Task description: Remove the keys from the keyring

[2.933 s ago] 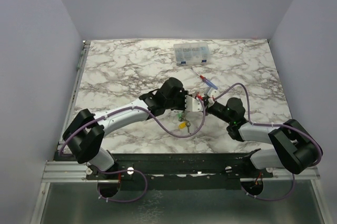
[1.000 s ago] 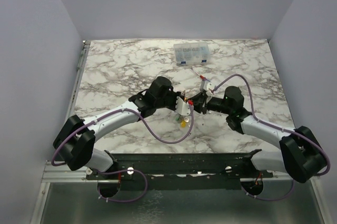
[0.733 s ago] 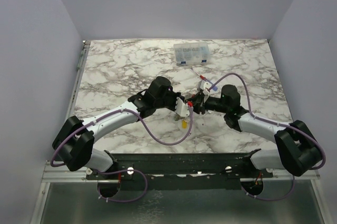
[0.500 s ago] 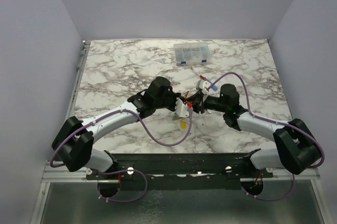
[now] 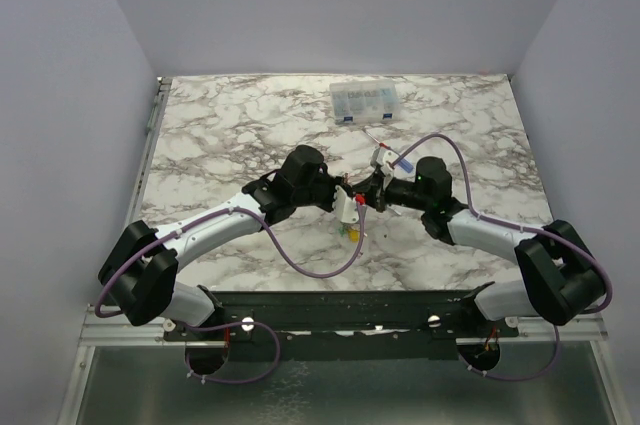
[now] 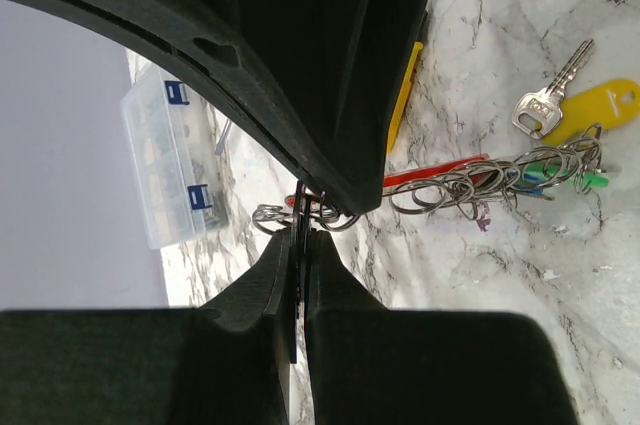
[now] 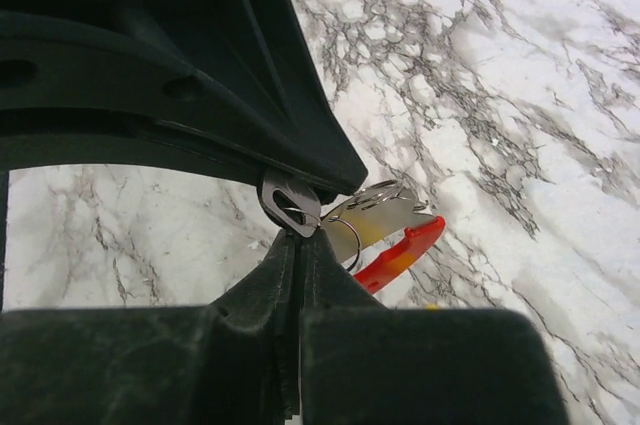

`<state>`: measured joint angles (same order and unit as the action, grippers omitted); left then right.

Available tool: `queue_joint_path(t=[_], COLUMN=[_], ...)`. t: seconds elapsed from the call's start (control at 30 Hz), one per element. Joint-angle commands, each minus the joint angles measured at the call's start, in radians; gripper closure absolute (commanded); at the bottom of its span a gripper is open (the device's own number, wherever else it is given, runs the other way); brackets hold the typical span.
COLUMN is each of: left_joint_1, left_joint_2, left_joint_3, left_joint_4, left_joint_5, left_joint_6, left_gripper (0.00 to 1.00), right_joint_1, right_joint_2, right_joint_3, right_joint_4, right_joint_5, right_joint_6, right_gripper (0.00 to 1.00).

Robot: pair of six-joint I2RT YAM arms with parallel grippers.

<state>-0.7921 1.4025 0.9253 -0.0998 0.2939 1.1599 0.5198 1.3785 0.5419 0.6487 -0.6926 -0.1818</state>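
Left end effector [image 6: 298, 237] clamps the keyring [image 6: 435, 171] (red band); right end effector [image 7: 300, 237] pinches a key [image 7: 283, 203]

Soft, even light, faint shadows; the left pincer [image 6: 299, 245] looms dark and blurred.

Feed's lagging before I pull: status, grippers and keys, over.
Left gripper shut on red-banded silvery keyring. Right gripper shut on silvery metal piece beside it; key or ring, cannot tell. Coloured-tag silvery keys not yet off. Yellow-handled screwdriver lies close by.
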Motion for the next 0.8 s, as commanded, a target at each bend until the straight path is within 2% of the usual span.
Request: queue_joint_path(t=[0.0,0.2,0.77], left_joint_1=[-0.002,0.003,0.041], left_joint_2=[-0.021,-0.034,-0.027], left_joint_3=[0.021,0.002,-0.078], left_joint_4=[0.027,0.026,0.028], left_joint_5=[-0.002,-0.066,-0.111], left_joint_6=[-0.041,-0.097,-0.242], left_gripper=[1.00,1.00,1.00], right_joint_1=[-0.003,-0.003,-0.003], right_joint_2=[-0.005,-0.035,-0.083], right_joint_3=[-0.008,-0.051,-0.127], right_joint_4=[0.031,0.094,0.179], right_joint_5=[0.101,0.215,0.333], right_joint_6=[0.020,0.066,0.111], right_gripper=[0.99,0.99,0.99])
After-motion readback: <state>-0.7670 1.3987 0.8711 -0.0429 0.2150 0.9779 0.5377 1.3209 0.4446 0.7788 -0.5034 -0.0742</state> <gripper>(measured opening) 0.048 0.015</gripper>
